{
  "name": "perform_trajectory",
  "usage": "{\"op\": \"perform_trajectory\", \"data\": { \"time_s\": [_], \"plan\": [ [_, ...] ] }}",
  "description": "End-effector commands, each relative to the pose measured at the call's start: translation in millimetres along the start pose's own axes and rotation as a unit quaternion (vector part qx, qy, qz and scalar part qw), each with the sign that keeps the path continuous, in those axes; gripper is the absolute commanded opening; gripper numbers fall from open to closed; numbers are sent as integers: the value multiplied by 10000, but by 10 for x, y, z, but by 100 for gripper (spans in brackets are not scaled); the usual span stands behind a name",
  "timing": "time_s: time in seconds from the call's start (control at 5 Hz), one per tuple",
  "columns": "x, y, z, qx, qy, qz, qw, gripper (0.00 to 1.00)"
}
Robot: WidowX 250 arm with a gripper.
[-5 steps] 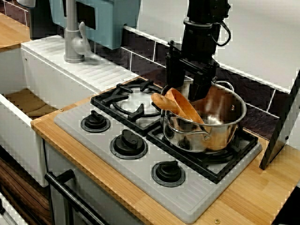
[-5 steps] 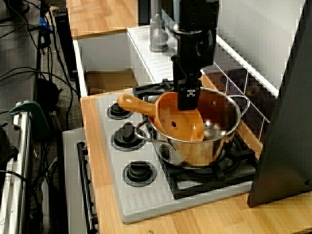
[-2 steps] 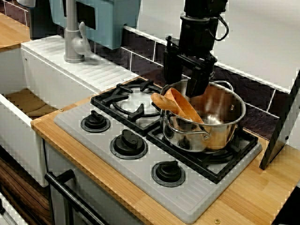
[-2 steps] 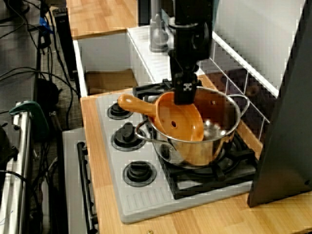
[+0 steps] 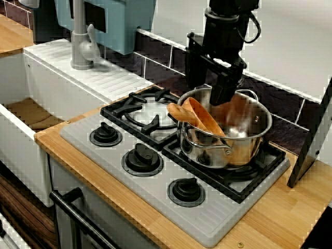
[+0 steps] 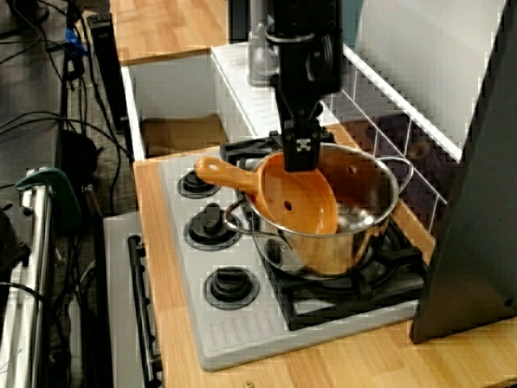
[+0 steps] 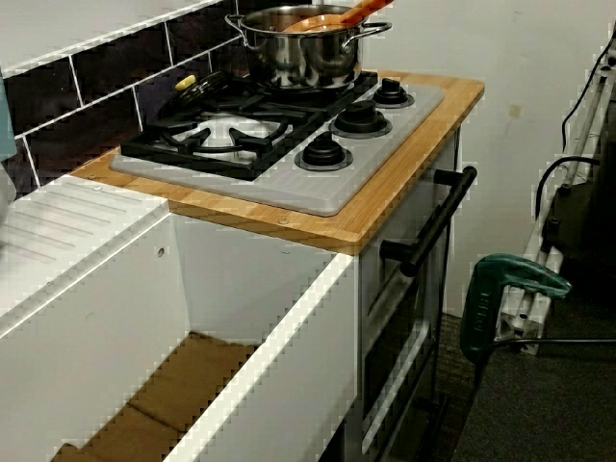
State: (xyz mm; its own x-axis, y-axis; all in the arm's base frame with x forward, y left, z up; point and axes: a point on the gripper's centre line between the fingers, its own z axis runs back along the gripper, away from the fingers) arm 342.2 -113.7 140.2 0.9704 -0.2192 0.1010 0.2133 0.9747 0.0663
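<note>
A steel pot [image 5: 244, 150] stands on the back right burner of a toy stove [image 5: 155, 187]. An orange slotted spoon [image 5: 199, 116] leans in the pot, its handle sticking out over the rim toward the left burner. My black gripper [image 5: 206, 96] hangs just above the pot's back rim and the spoon's bowl, open, with nothing between its fingers. In the view from the side the gripper [image 6: 299, 158] sits right over the spoon [image 6: 295, 198] and the pot [image 6: 323, 250]. The low view from the sink end shows the pot [image 7: 289, 53] and spoon [image 7: 332, 17] but not the gripper.
Three black knobs [image 5: 141, 158] line the stove front. A grey faucet [image 5: 80, 36] and a white sink [image 5: 31, 111] lie to the left. A dark panel [image 5: 311, 140] leans at the right. An oven handle [image 7: 433, 226] and a green clamp [image 7: 500, 289] are below the counter.
The gripper has risen a little out of the pot and drifted slightly away from the back wall, still open. The spoon and pot have stayed put.
</note>
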Motion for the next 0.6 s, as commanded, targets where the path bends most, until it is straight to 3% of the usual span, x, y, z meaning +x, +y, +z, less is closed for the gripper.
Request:
{"op": "perform_trajectory", "data": {
  "time_s": [0.0, 0.4],
  "plan": [
    [-165, -40, 459, 4, -468, -10, 9989, 100],
    [-312, -80, 527, 11, -467, -19, 9989, 100]
  ]
}}
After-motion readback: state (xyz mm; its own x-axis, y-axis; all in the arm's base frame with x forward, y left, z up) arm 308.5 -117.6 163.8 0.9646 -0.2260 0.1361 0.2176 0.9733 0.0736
